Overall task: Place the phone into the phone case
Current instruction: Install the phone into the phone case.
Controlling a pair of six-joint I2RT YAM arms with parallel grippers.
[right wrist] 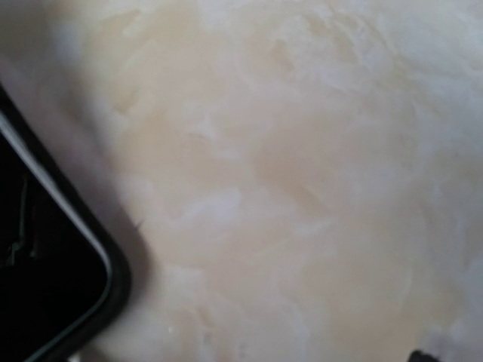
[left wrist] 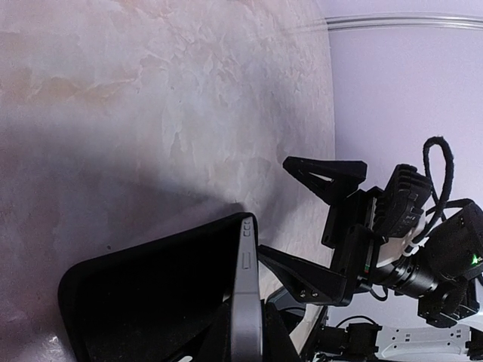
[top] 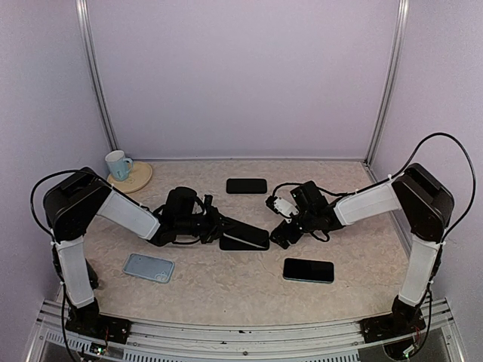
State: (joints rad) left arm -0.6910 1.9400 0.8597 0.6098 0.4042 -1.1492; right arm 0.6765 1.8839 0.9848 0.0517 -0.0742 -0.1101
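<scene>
Mid-table, the left gripper (top: 219, 228) is clamping tight on a dark slab. It looks to be the phone alone, tilted over the black phone case (left wrist: 143, 302). The phone's grey side edge and buttons are running along the case's edge in the left wrist view. The phone is not yet seated in the case.

The right gripper (top: 281, 235) is hovering just beside the slab's free end. Its jaws are spread wide and gripping nothing, and one dark corner is showing in its own wrist view.

To do this step well, the left arm should likely lower the phone into the case on the table (top: 226, 290). The right fingers would then press the free end down evenly, corner by corner. Shoving sideways could drag the slab out of the grip.

Lying unused are a black handset (top: 247, 185) farther back, a teal-edged handset (top: 308, 270) near the right arm and a pale blue case (top: 149, 267) near the left. A mug (top: 117, 164) is sitting on its coaster (top: 138, 179).
</scene>
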